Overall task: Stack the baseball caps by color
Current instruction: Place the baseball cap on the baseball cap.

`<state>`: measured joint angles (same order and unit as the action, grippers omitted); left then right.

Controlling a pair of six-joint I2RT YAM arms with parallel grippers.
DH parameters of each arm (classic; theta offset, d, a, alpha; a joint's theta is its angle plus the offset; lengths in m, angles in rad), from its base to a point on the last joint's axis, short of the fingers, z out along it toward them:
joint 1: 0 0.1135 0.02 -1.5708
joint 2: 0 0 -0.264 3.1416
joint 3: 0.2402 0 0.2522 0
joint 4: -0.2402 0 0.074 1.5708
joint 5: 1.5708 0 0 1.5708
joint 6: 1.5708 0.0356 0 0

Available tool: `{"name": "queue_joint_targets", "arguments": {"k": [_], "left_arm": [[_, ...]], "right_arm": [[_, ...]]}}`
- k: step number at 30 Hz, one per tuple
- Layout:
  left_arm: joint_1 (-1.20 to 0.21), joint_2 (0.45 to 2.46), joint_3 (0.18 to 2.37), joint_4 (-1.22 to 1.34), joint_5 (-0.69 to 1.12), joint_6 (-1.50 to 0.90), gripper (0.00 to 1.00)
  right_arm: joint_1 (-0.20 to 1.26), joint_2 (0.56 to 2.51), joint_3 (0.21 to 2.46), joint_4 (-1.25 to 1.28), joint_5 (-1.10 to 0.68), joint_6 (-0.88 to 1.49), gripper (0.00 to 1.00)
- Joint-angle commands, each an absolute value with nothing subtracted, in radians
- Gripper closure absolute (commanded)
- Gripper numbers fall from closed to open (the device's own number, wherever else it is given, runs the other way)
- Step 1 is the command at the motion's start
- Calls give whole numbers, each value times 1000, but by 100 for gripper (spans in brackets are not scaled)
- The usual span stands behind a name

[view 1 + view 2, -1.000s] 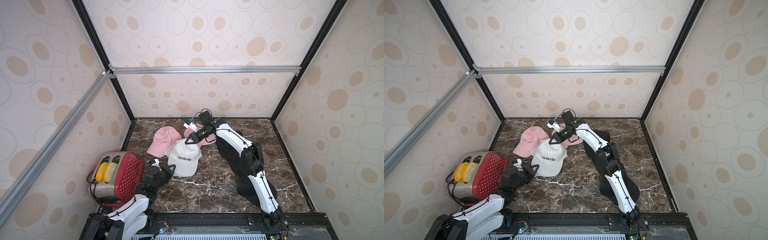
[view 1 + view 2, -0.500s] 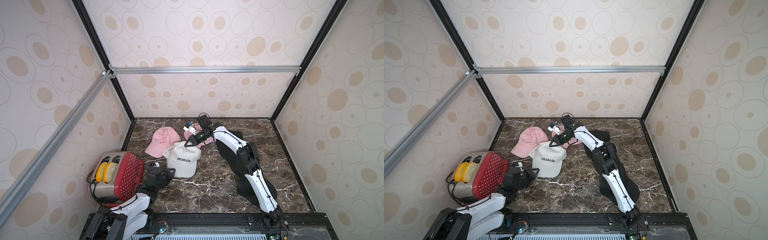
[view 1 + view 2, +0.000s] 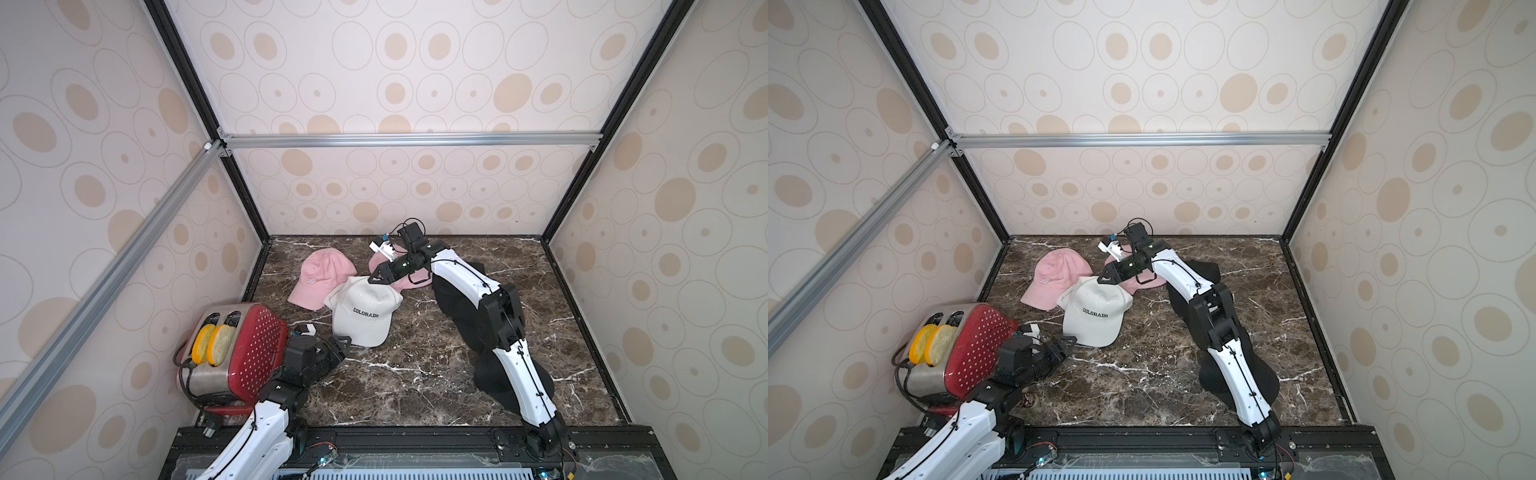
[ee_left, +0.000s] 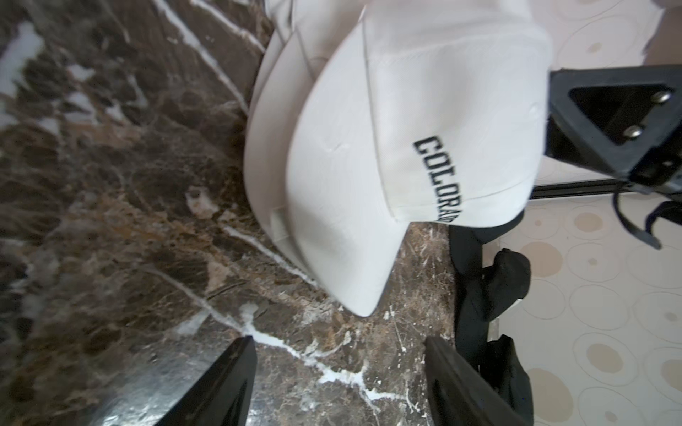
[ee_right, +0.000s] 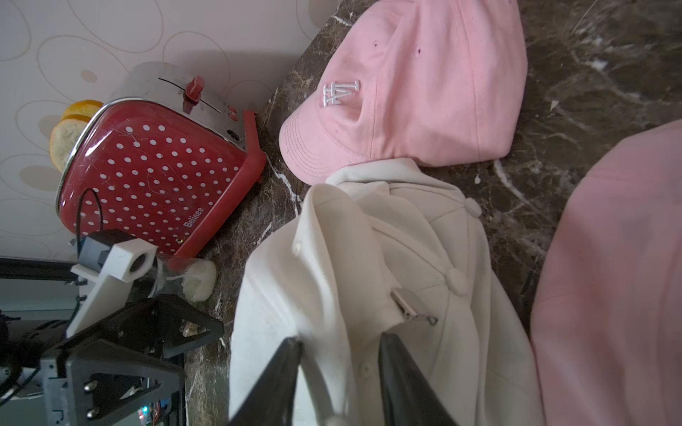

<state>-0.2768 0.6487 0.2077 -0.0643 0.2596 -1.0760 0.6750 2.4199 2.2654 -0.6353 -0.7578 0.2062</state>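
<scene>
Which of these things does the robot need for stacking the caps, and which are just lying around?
For the job:
- white COLORADO caps, stacked
- pink cap with the logo
- second pink cap
- black cap at the back
- black cap nearer the front

Just lying about:
- red dotted toaster
- bread slices in its slots

The marble floor [image 3: 415, 386] lay bare in the lower middle. A red toaster [image 3: 253, 353] blocked the lower left. The white cap [image 3: 361, 311] and pink cap [image 3: 322, 278] filled the middle.
</scene>
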Motion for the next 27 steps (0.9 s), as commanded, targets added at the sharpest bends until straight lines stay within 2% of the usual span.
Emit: {"name": "queue_joint_targets", "arguments": {"k": [1, 5, 8, 10, 14, 21, 27], "left_arm": [[-280, 674, 237, -58, 270, -1036, 22], [-279, 824, 342, 15, 370, -940, 13], [-280, 878, 392, 58, 362, -921, 10], [-282, 884, 400, 92, 331, -929, 8], [-281, 915, 438, 117, 277, -923, 6], [-280, 1069, 457, 259, 301, -945, 5], [-281, 1178, 430, 311, 219, -963, 5]], "right_arm": [[676, 2333, 2236, -641, -713, 178, 51], [675, 2239, 2136, -610, -623, 163, 36], [675, 2128, 1969, -476, -531, 187, 21], [672, 2055, 1857, -383, -471, 203, 0], [656, 1942, 1699, -274, -400, 226, 0], [611, 1811, 1484, -140, -347, 298, 0], [586, 1771, 1401, -121, -358, 328, 0]]}}
